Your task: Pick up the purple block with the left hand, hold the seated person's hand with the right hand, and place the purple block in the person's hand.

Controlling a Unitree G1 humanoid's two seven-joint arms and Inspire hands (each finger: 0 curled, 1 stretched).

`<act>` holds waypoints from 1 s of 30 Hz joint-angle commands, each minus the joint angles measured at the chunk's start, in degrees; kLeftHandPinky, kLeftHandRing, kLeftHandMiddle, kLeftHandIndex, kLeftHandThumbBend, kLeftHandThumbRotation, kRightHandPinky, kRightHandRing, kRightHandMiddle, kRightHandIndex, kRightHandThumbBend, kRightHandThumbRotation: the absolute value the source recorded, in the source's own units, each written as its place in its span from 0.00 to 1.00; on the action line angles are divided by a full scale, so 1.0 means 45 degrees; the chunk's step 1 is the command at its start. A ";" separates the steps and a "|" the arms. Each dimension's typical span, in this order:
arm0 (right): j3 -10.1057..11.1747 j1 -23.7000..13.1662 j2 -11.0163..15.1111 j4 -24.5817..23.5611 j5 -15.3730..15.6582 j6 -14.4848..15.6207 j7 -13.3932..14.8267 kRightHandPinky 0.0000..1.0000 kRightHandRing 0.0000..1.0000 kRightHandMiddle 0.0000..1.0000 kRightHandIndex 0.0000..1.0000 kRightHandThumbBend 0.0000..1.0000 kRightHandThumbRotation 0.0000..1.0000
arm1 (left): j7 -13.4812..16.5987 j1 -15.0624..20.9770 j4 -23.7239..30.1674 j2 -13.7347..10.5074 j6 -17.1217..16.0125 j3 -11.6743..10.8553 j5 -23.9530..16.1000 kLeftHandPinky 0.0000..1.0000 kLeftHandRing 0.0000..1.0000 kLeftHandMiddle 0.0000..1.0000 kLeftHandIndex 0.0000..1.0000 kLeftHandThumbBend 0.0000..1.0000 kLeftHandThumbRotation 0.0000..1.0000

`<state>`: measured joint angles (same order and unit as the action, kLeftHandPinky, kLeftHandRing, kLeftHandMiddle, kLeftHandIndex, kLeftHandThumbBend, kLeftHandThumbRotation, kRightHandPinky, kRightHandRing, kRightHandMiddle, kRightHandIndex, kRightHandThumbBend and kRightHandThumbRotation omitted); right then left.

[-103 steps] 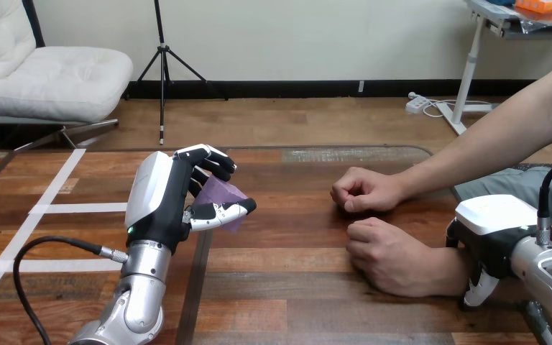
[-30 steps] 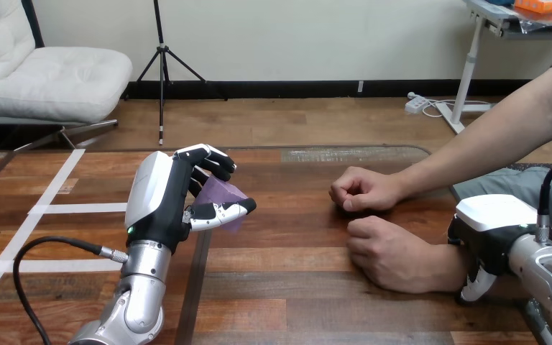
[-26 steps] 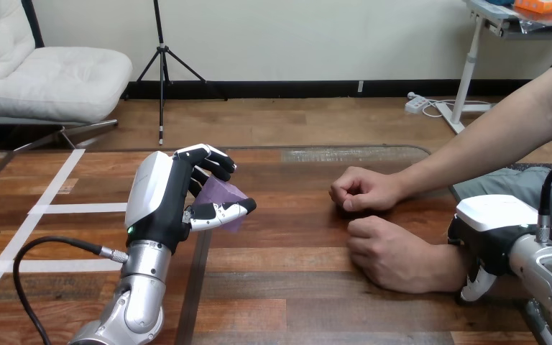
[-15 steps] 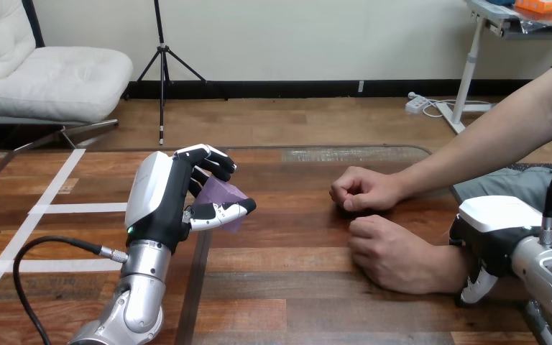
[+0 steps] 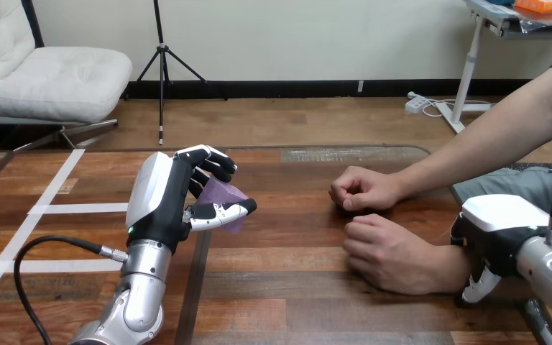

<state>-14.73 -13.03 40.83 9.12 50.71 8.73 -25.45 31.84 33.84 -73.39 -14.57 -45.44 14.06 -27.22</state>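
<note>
Movement in the last moments is nearly all on my right side. My right hand [image 5: 499, 231] has slid a little outward along the person's wrist, and it now lies over the wrist where it meets the forearm. I cannot tell whether it has actually closed on the wrist. Just to its left, the person's nearer hand [image 5: 384, 253] has shifted slightly on the table [image 5: 295, 291]. It is loosely curled with the knuckles up. The person's farther hand [image 5: 363, 189] lies just beyond it as a fist.

My left hand [image 5: 159, 208] has not moved. It is raised, with its thumb and curled fingers pinching the purple block [image 5: 219, 195], which sits in front of the palm and clear of the table. The person's hands are well off to the right of that hand.

I judge the pickup done and the hold on the right not yet settled. With the nearer hand still palm down and curled, there is nowhere to put the block yet.
</note>
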 commanded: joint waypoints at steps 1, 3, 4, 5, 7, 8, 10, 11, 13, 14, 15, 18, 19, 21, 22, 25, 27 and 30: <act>0.0604 -0.0311 0.0409 -0.0683 -0.0266 -0.0062 0.0407 0.38 0.48 0.53 0.51 0.77 0.00 | -0.0025 0.0939 0.0511 0.0201 -0.0132 -0.0269 0.0297 0.39 0.45 0.51 0.53 0.65 0.00; 0.0624 -0.0327 0.0456 -0.0726 -0.0315 -0.0056 0.0424 0.38 0.48 0.53 0.52 0.77 0.00 | -0.0039 0.0949 0.0515 0.0219 -0.0132 -0.0279 0.0298 0.39 0.45 0.50 0.53 0.65 0.00; 0.0638 -0.0335 0.0473 -0.0739 -0.0341 -0.0062 0.0429 0.39 0.48 0.53 0.52 0.77 0.00 | -0.0042 0.0953 0.0517 0.0225 -0.0140 -0.0282 0.0296 0.39 0.45 0.50 0.53 0.65 0.00; 0.0647 -0.0342 0.0485 -0.0744 -0.0359 -0.0068 0.0435 0.39 0.48 0.54 0.52 0.78 0.00 | -0.0045 0.0957 0.0517 0.0231 -0.0145 -0.0286 0.0293 0.39 0.45 0.50 0.53 0.65 0.00; 0.0674 -0.0342 0.0542 -0.0809 -0.0371 -0.0124 0.0486 0.39 0.49 0.54 0.53 0.78 0.00 | -0.0063 0.0963 0.0522 0.0252 -0.0166 -0.0303 0.0297 0.39 0.45 0.50 0.53 0.65 0.00; 0.0680 -0.0342 0.0559 -0.0823 -0.0376 -0.0141 0.0503 0.40 0.49 0.54 0.54 0.78 0.00 | -0.0070 0.0965 0.0524 0.0259 -0.0171 -0.0312 0.0295 0.39 0.45 0.51 0.53 0.65 0.00; 0.0686 -0.0355 0.0580 -0.0919 -0.0319 -0.0076 0.0466 0.40 0.50 0.55 0.54 0.78 0.00 | -0.0063 0.0975 0.0528 0.0286 -0.0140 -0.0331 0.0285 0.39 0.45 0.51 0.53 0.65 0.00; 0.0688 -0.0359 0.0584 -0.0940 -0.0302 -0.0059 0.0454 0.40 0.50 0.55 0.54 0.78 0.00 | -0.0062 0.0979 0.0529 0.0295 -0.0129 -0.0339 0.0280 0.39 0.45 0.51 0.53 0.65 0.00; 0.0712 -0.0388 0.0585 -0.0999 -0.0291 -0.0008 0.0389 0.40 0.50 0.55 0.55 0.78 0.00 | -0.0084 0.0987 0.0532 0.0323 -0.0101 -0.0362 0.0289 0.39 0.45 0.51 0.53 0.65 0.00; 0.0721 -0.0395 0.0584 -0.1012 -0.0288 0.0002 0.0371 0.41 0.50 0.55 0.55 0.79 0.00 | -0.0092 0.0989 0.0532 0.0332 -0.0093 -0.0371 0.0289 0.39 0.45 0.51 0.53 0.65 0.00; 0.0737 -0.0410 0.0575 -0.1037 -0.0285 0.0029 0.0351 0.41 0.50 0.55 0.55 0.79 0.00 | -0.0132 0.0991 0.0533 0.0350 -0.0087 -0.0395 0.0311 0.39 0.45 0.51 0.53 0.65 0.00; 0.0760 -0.0439 0.0562 -0.1085 -0.0258 0.0078 0.0307 0.41 0.51 0.56 0.54 0.79 0.00 | -0.0188 0.0994 0.0539 0.0381 -0.0081 -0.0439 0.0320 0.39 0.45 0.51 0.53 0.65 0.00; 0.0760 -0.0451 0.0563 -0.1103 -0.0243 0.0095 0.0285 0.42 0.51 0.56 0.54 0.79 0.00 | -0.0189 0.0996 0.0542 0.0386 -0.0080 -0.0443 0.0308 0.39 0.45 0.51 0.53 0.65 0.00; 0.0752 -0.0478 0.0565 -0.1156 -0.0205 0.0153 0.0230 0.42 0.51 0.56 0.53 0.78 0.00 | -0.0180 0.0999 0.0549 0.0393 -0.0073 -0.0446 0.0277 0.39 0.45 0.51 0.53 0.64 0.00; 0.0747 -0.0490 0.0567 -0.1182 -0.0188 0.0186 0.0205 0.42 0.51 0.56 0.53 0.78 0.00 | -0.0174 0.1001 0.0552 0.0396 -0.0069 -0.0445 0.0262 0.39 0.45 0.51 0.53 0.64 0.00; 0.0740 -0.0529 0.0575 -0.1241 -0.0163 0.0256 0.0170 0.42 0.51 0.56 0.53 0.78 0.00 | -0.0244 0.1003 0.0551 0.0427 -0.0113 -0.0487 0.0308 0.39 0.45 0.51 0.53 0.64 0.00; 0.0756 -0.0541 0.0586 -0.1278 -0.0187 0.0252 0.0186 0.41 0.51 0.55 0.53 0.78 0.00 | -0.0349 0.1001 0.0547 0.0462 -0.0165 -0.0548 0.0391 0.39 0.45 0.51 0.53 0.65 0.00; 0.0780 -0.0548 0.0611 -0.1340 -0.0211 0.0218 0.0229 0.40 0.49 0.55 0.52 0.78 0.00 | -0.0619 0.0993 0.0538 0.0540 -0.0229 -0.0692 0.0605 0.39 0.45 0.51 0.53 0.65 0.00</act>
<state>-13.40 -12.52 41.08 6.50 49.65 9.53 -24.95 30.11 33.85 -73.39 -12.43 -45.42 12.54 -26.60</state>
